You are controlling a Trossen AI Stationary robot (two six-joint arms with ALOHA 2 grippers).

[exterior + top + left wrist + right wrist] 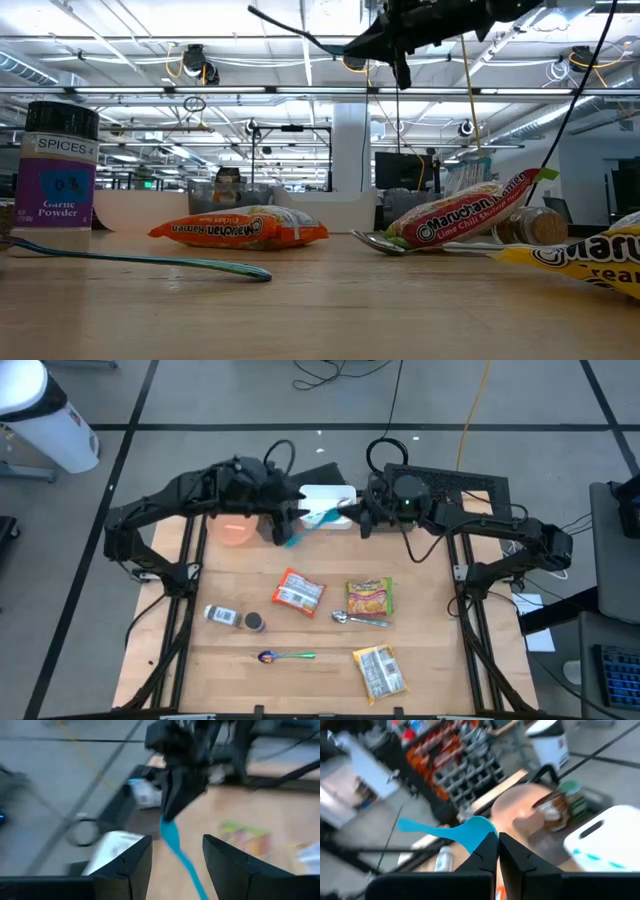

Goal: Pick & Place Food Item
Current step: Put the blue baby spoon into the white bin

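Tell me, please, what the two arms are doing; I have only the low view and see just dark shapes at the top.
Observer: The right gripper is shut on a blue spoon.
Operator: And the left one?
Observer: The left gripper is open, its fingers on either side of the spoon's handle.
Operator: Where over the table is this?
Observer: Near the back edge, over a white container.

Spice jar (221, 616), metal spoon (358, 619), white tray (326, 495)
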